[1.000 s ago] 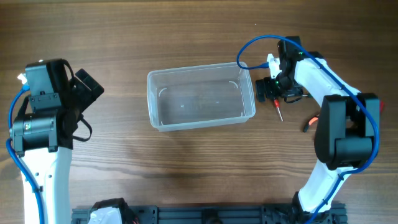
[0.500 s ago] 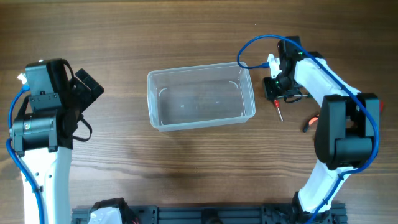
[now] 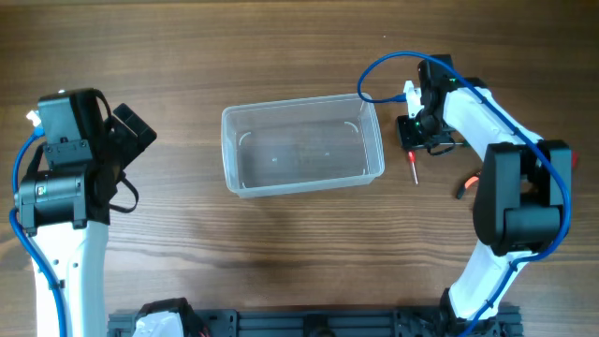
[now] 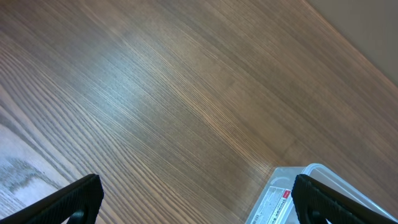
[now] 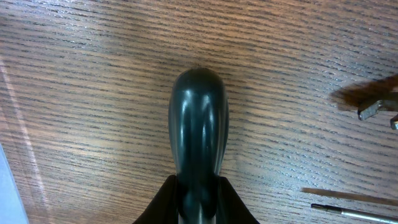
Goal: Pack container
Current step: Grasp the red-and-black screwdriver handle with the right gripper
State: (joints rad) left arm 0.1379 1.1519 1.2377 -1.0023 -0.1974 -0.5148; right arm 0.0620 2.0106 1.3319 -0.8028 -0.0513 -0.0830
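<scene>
My right gripper [image 3: 410, 136] is clenched around the black handle of a screwdriver [image 5: 199, 124], just right of the container [image 3: 299, 150] at the table's middle. My left gripper [image 4: 198, 198] hangs released, well left.

**Wooden desk, several small tools**

A wood-grain desk [image 3: 281, 56] carries a screwdriver [image 3: 413, 168], with a red collar and thin shaft, at 3 o'clock. Farther out on that bearing lies a small red-and-black tool [image 3: 463, 187]. A black rail [image 3: 309, 323] runs at 6 o'clock.

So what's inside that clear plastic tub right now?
Nothing visible: the container looks empty, the table showing through its floor. No part is covered. The screwdriver is outside, in the right fingers.
</scene>
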